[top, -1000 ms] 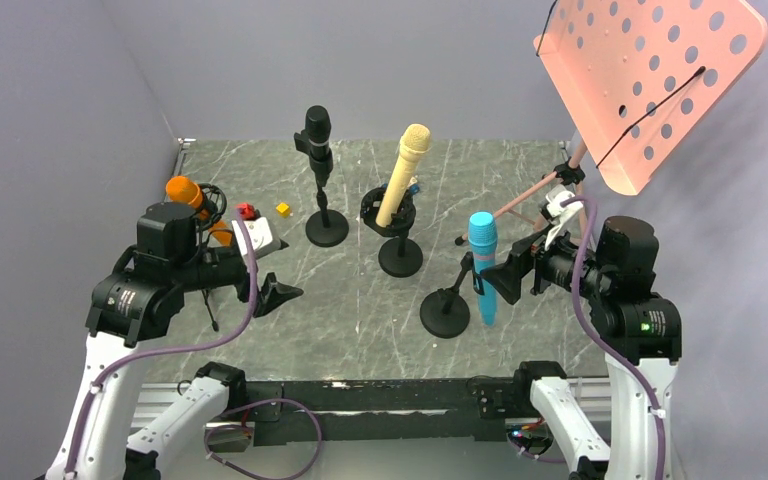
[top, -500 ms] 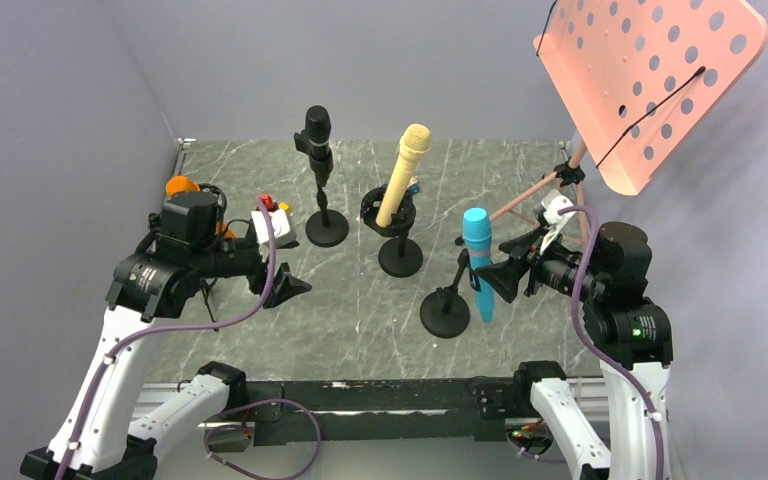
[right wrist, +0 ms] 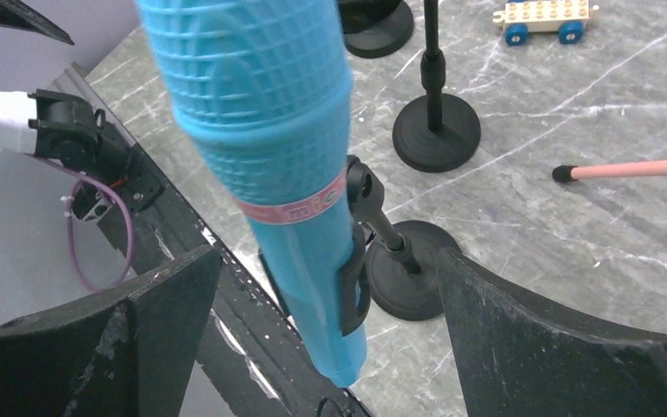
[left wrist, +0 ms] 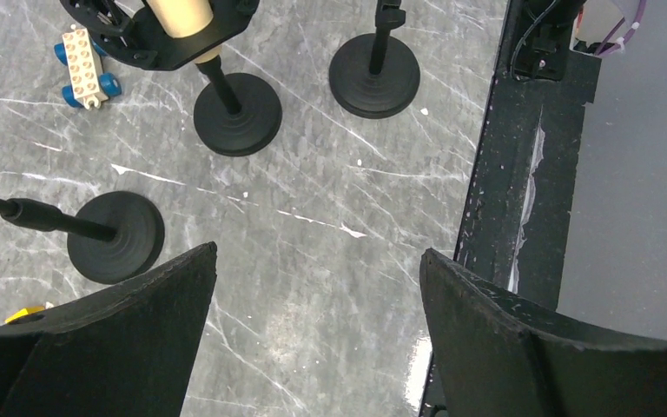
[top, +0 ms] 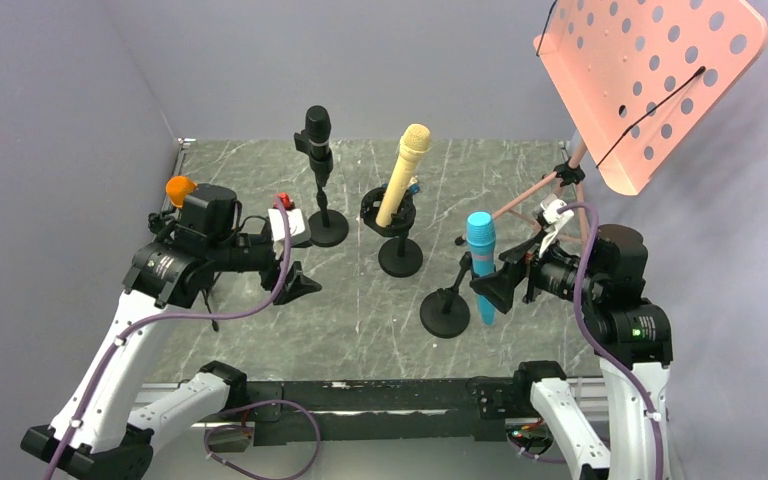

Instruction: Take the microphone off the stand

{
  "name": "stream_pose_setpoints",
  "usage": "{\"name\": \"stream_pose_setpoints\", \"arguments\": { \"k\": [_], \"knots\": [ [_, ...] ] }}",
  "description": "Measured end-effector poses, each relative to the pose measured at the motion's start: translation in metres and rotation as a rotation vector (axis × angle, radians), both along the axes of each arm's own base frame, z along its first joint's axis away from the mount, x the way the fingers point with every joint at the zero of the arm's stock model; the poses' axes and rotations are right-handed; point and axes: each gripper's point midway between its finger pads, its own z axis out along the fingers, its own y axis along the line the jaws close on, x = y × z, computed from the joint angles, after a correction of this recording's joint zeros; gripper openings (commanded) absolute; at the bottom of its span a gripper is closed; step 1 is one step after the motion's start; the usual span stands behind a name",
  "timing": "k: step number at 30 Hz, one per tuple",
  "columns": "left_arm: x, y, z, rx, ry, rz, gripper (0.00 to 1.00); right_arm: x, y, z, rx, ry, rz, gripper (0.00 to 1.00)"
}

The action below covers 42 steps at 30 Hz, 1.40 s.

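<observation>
Right tool [right wrist: 326, 261] spread around blue microphone [right wrist: 260, 139] clipped in stand [right wrist: 417, 282].

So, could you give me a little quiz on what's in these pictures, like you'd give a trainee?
1. Which one stands inside the open right gripper? A) black microphone B) cream microphone C) bright blue plastic microphone
2. True or false: the left gripper is clamped on a microphone stand.
3. Fill in: the perforated metal music desk at the top right is ___ in colour.
Key: 1 C. 2 False: it is open and grips nothing, with only the grey marble tabletop between its fingers. 3 Pink.
</observation>
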Motion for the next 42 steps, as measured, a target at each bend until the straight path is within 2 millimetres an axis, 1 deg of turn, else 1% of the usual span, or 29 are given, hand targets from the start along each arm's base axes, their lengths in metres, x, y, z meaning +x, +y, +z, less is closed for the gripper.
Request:
{"name": "stream_pose_setpoints", "arguments": {
  "k": [3, 8, 12, 15, 17, 19, 21, 22, 23, 24, 27, 29, 31, 34, 38, 40, 42],
  "knots": [
    [0.004, -0.003, -0.001, -0.001, 0.001, -0.002, 0.90, 0.007, 0.000, -0.007, 0.012, 0.027, -0.017, 0.98],
    [0.007, -0.008, -0.005, 0.006, 0.022, -0.012, 0.90, 0.032, 0.002, -0.013, -0.005, 0.049, -0.029, 0.83],
    [0.010, -0.009, -0.008, 0.026, 0.020, -0.013, 0.90, 0.040, 0.008, -0.023, -0.059, 0.061, 0.006, 0.71],
    [0.013, -0.008, -0.007, 0.037, 0.008, -0.009, 0.90, 0.034, 0.007, -0.024, -0.092, 0.049, 0.019, 0.55],
    [0.015, -0.007, -0.007, 0.043, -0.003, -0.008, 0.90, 0.025, 0.005, -0.022, -0.112, 0.034, 0.034, 0.44],
    [0.015, -0.007, -0.007, 0.044, -0.006, -0.010, 0.91, 0.017, 0.004, -0.020, -0.125, 0.025, 0.050, 0.36],
    [0.014, -0.007, -0.007, 0.046, -0.003, -0.014, 0.91, 0.008, 0.004, -0.022, -0.136, 0.027, 0.078, 0.21],
    [0.014, -0.008, -0.006, 0.047, 0.000, -0.017, 0.91, 0.004, 0.005, -0.022, -0.139, 0.024, 0.097, 0.10],
    [0.015, -0.009, -0.003, 0.049, 0.003, -0.023, 0.91, 0.002, 0.006, -0.021, -0.139, 0.020, 0.113, 0.04],
    [0.017, -0.011, 0.004, 0.047, -0.003, -0.033, 0.91, 0.001, 0.008, -0.020, -0.137, 0.022, 0.132, 0.01],
    [0.025, -0.017, 0.023, 0.033, -0.039, -0.054, 0.91, 0.003, 0.020, -0.019, -0.126, 0.043, 0.199, 0.00],
    [0.028, -0.019, 0.031, 0.026, -0.064, -0.070, 0.91, 0.007, 0.031, -0.014, -0.128, 0.028, 0.261, 0.00],
    [0.027, -0.020, 0.032, 0.030, -0.081, -0.088, 0.92, 0.010, 0.042, -0.011, -0.131, 0.016, 0.316, 0.00],
    [0.024, -0.018, 0.032, 0.050, -0.106, -0.111, 0.92, 0.012, 0.067, -0.006, -0.144, -0.006, 0.433, 0.00],
    [0.025, -0.015, 0.039, 0.067, -0.155, -0.114, 0.92, 0.001, 0.102, 0.000, -0.149, -0.012, 0.584, 0.00],
    [0.022, -0.013, 0.040, 0.069, -0.164, -0.114, 0.92, -0.007, 0.121, 0.007, -0.145, -0.025, 0.662, 0.00],
    [0.016, -0.010, 0.040, 0.070, -0.173, -0.113, 0.93, -0.011, 0.135, 0.013, -0.138, -0.052, 0.717, 0.00]
  ]
}}
